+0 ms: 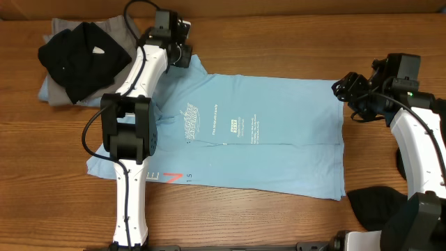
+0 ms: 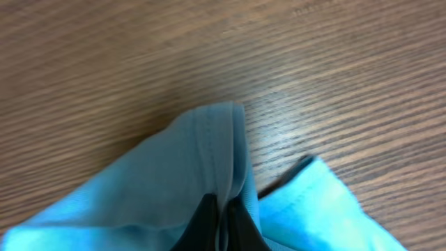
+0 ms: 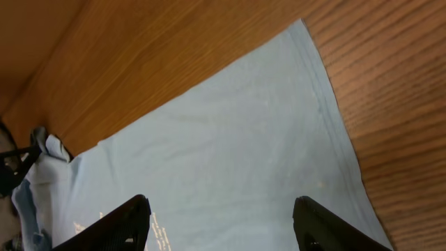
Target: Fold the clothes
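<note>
The sky-blue T-shirt (image 1: pixel 265 132) lies flat in the middle of the wooden table (image 1: pixel 279 223). The left gripper (image 2: pixel 221 209) is clamped on its far left sleeve (image 2: pixel 209 139). The right gripper (image 3: pixel 219 203) holds its fingers apart above the shirt's far right corner.

Garments: 1 sky-blue T-shirt (image 1: pixel 279 132), 1 black garment (image 1: pixel 80 52), 1 grey garment (image 1: pixel 111 26), 1 pale blue garment (image 1: pixel 50 90); total 4. Separate black cloth (image 1: pixel 376 206): 1. Arms: 2, left arm (image 1: pixel 139 77) and right arm (image 1: pixel 418 136).
</note>
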Controlling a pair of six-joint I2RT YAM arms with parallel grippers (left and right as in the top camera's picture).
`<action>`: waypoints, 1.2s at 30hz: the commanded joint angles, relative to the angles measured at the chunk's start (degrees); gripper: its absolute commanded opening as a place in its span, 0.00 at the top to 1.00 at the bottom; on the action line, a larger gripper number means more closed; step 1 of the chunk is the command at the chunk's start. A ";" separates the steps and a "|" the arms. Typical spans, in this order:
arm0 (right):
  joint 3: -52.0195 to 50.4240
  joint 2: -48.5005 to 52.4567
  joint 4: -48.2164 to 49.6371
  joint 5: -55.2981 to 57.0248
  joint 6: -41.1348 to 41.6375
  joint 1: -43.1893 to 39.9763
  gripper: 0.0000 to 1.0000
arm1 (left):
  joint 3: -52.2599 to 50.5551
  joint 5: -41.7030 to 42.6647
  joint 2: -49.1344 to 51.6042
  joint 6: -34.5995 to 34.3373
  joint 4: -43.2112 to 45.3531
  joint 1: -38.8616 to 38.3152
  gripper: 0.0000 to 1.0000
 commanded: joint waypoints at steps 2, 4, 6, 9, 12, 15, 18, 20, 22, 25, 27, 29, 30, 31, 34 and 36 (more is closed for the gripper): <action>1.11 0.07 2.05 0.90 -0.35 0.28 0.31 | 7.23 -2.67 0.59 0.55 -2.29 -0.22 0.76; 1.11 0.07 2.43 0.90 -0.35 0.28 0.31 | 7.93 -2.58 0.59 0.52 -2.71 -0.22 0.57; 1.11 0.07 2.14 0.90 -0.35 0.28 0.31 | 7.91 -2.62 0.70 0.55 -3.78 -0.22 0.55; 1.11 0.07 1.88 0.90 -0.35 0.28 0.31 | 7.61 -2.27 1.38 0.55 -5.01 -0.22 0.55; 1.11 0.07 1.95 0.92 -0.35 0.28 0.31 | 5.84 -0.44 1.66 0.74 -4.87 -0.24 0.54; 1.11 0.07 1.90 0.92 -0.37 0.28 0.31 | 4.26 -1.11 2.27 0.79 -3.91 -0.35 0.60; 1.11 0.07 1.60 0.94 -0.39 0.28 0.31 | 4.15 -2.08 2.51 0.74 -3.17 -0.20 0.70; 1.11 0.07 1.44 1.38 -0.37 0.28 0.31 | 4.15 -2.21 2.51 0.74 -2.03 0.02 0.73; 1.11 0.07 1.42 1.55 -0.37 0.28 0.31 | 4.17 -2.25 2.51 0.74 -1.42 0.22 0.81; 1.11 0.07 1.38 1.55 -0.37 0.28 0.31 | 4.15 -2.25 2.51 0.76 -1.33 0.39 0.94; 1.11 0.07 1.53 1.57 -0.37 0.28 0.31 | 4.17 -3.08 2.49 0.74 -1.36 0.46 0.96; 1.11 0.07 1.95 1.79 -0.37 0.28 0.31 | 4.55 -3.48 2.38 0.76 -1.42 0.46 0.96; 1.11 0.07 2.19 2.47 -0.35 0.28 0.31 | 5.05 -3.93 2.34 0.74 -1.57 0.46 0.96; 1.11 0.07 2.40 3.06 -0.37 0.28 0.31 | 5.57 -4.57 2.05 0.70 -1.70 0.46 0.96; 1.11 0.07 2.99 3.91 -0.35 0.28 0.31 | 7.28 -4.52 1.44 0.72 -1.79 0.48 0.87; 1.11 0.07 3.04 3.89 -0.35 0.28 0.31 | 8.04 -4.52 1.38 0.72 -1.92 0.48 0.65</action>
